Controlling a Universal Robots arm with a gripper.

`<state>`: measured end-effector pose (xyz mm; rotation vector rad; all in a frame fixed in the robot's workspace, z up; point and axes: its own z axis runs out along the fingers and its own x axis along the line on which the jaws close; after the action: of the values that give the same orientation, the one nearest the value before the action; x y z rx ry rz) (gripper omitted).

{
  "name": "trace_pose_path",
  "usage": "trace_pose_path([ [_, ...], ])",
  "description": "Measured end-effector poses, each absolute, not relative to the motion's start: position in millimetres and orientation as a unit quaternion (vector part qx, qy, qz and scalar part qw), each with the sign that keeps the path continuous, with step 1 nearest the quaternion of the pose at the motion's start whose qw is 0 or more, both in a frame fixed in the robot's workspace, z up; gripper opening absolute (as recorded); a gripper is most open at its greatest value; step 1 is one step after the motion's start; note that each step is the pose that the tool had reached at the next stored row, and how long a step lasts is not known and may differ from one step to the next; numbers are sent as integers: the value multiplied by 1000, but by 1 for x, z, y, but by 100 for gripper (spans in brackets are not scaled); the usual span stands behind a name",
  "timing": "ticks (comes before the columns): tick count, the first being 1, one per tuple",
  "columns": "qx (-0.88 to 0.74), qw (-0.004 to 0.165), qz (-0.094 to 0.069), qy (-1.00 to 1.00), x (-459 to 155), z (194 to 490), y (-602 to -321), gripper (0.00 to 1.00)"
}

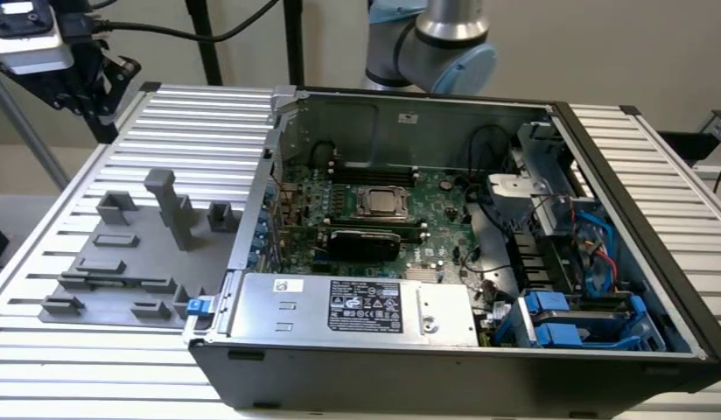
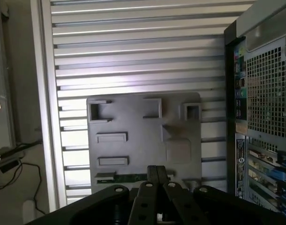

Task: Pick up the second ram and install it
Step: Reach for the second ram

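The second ram (image 2: 129, 178) is a thin green stick lying edge-up in a slot along one edge of the gray fixture plate (image 2: 143, 140). My gripper (image 2: 157, 172) hangs well above that plate, its two dark fingers pressed together with nothing between them, and its tips line up just beside the green stick's end. In the exterior view the gripper (image 1: 94, 98) is high at the far left corner, beyond the gray fixture (image 1: 127, 262). The open computer case (image 1: 454, 262) stands to the exterior view's right, with the motherboard (image 1: 373, 206) and its long black slots (image 1: 367, 166) exposed.
Tall gray fixture blocks (image 1: 171, 206) rise from the plate. The case's rear panel (image 2: 264, 93) stands beside the fixture. A power supply (image 1: 349, 306) and blue drive cages (image 1: 583, 319) fill the case's near side. The ribbed metal table (image 1: 92, 367) runs all around.
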<state>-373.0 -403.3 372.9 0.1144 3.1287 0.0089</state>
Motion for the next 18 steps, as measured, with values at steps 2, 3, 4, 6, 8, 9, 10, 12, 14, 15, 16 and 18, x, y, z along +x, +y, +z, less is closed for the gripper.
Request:
trace_pose_path([
  [2, 36, 5, 3, 999, -378, 371, -406, 11],
  [3, 36, 4, 3, 999, -379, 370, -408, 11],
  [4, 37, 3, 3, 999, -380, 369, -411, 11],
  [6, 37, 0, 3, 999, -380, 368, -419, 11],
  [8, 37, -3, 3, 999, -380, 367, -426, 11],
  [9, 37, -4, 3, 999, -380, 366, -430, 11],
  [10, 37, -5, 2, 999, -380, 365, -434, 11],
  [12, 37, -7, 2, 999, -380, 364, -441, 11],
  [14, 36, -7, 2, 999, -381, 361, -442, 11],
  [15, 36, -7, 2, 999, -381, 361, -442, 11],
  [16, 36, -7, 2, 999, -381, 361, -442, 11],
  [18, 36, -7, 2, 999, -381, 361, -442, 11],
])
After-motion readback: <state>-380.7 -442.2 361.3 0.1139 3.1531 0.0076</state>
